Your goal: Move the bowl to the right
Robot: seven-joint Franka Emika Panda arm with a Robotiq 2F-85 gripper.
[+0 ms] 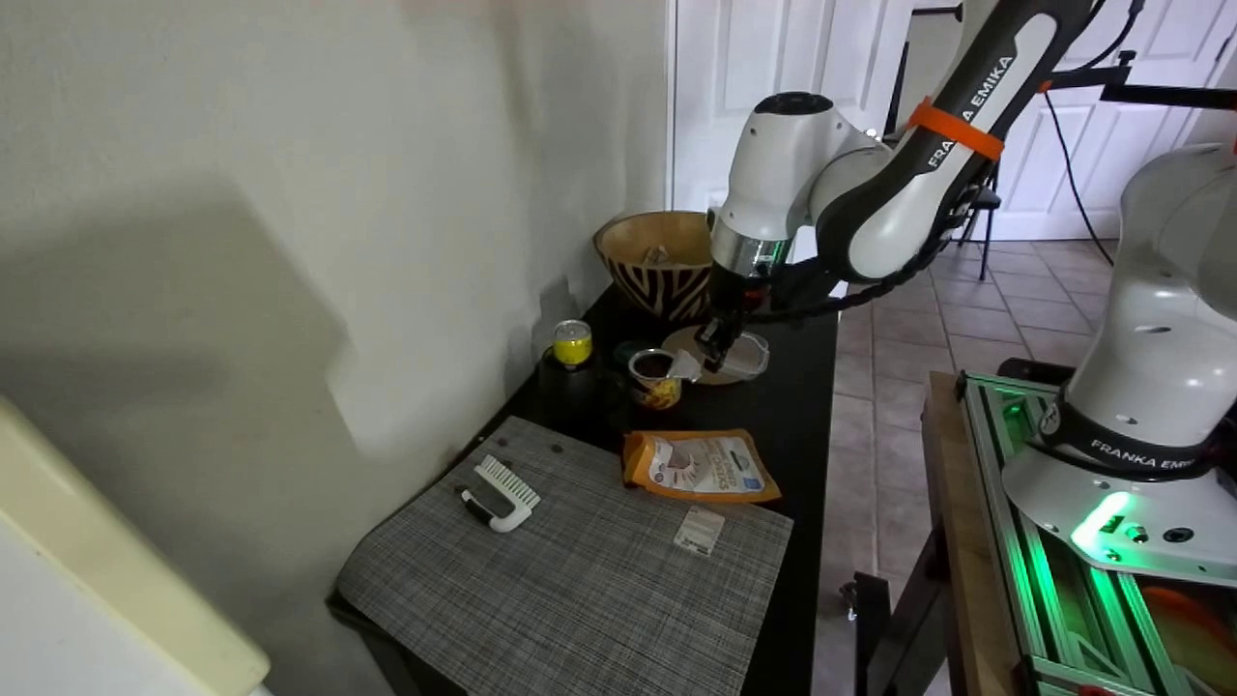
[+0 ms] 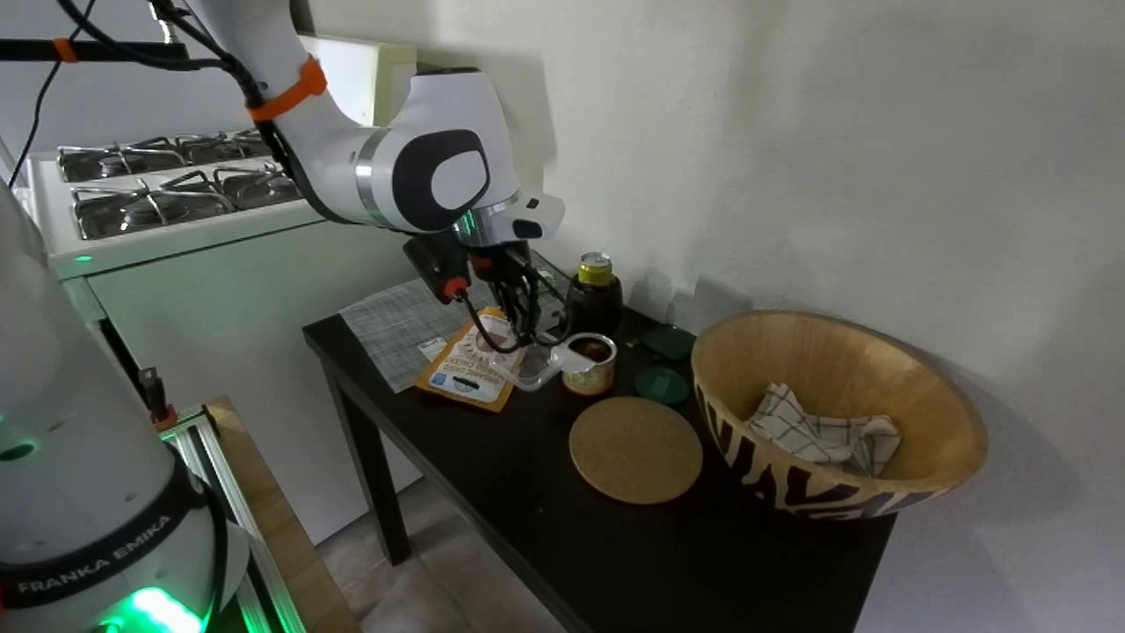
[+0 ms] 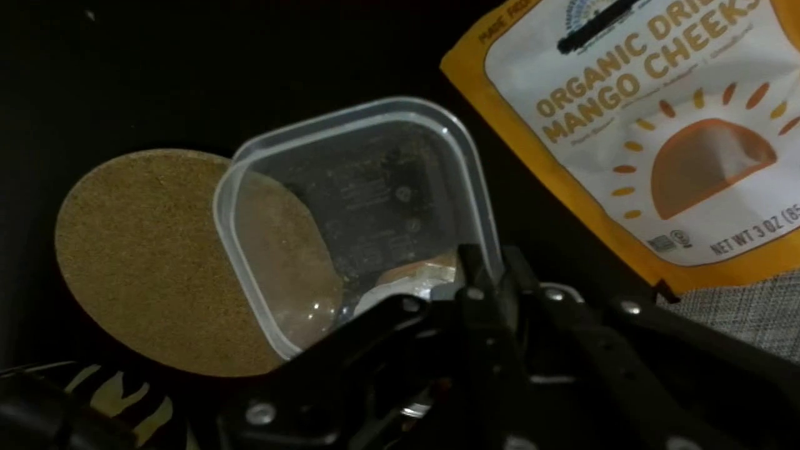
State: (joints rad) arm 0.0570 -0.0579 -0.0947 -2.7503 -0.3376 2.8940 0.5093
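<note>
White brush [image 1: 512, 498]: in an exterior view, lies on the far left part of the gray mat [image 1: 580, 590]; visible from this angle alone.
Patterned basket [image 1: 643, 237]: at the far end of the dark table [image 1: 807, 416], its right side hidden behind the robot arm [image 1: 870, 213].
Bowl [image 1: 749, 356]: a faint clear outline, overlapping the tan round board [image 1: 680, 340] from this side.
Gripper [image 1: 713, 358]: small and dark here; the gap between its fingers cannot be read.
Checked cloth [image 2: 817, 435]: in an exterior view, lies inside the basket, whose interior opens toward the camera.
Round board: seen here in full, on the table, just left of the basket.
Green discs [image 2: 661, 385]: two, between the basket and the open tin [image 2: 589, 380], distinct only at this angle.
Mango bag [image 2: 461, 378]: partly overlapped by the bowl [image 2: 532, 374], whose edges are hard to trace, as are the fingertips.
Bag lettering: in the wrist view alone, the words "ORGANIC DRIED MANGO CHEEKS" read plainly; the view's right edge cuts the bag off.
Bowl rim: a rounded square, to the left of the bag, partly covering the round board beneath.
Grip: the fingers of the gripper [image 3: 492, 269] are pinched together on the right wall of the bowl, holding it above the table.
Bowl base: see-through; a pale glossy shape [image 3: 409, 284] beneath is hard to identify.
</note>
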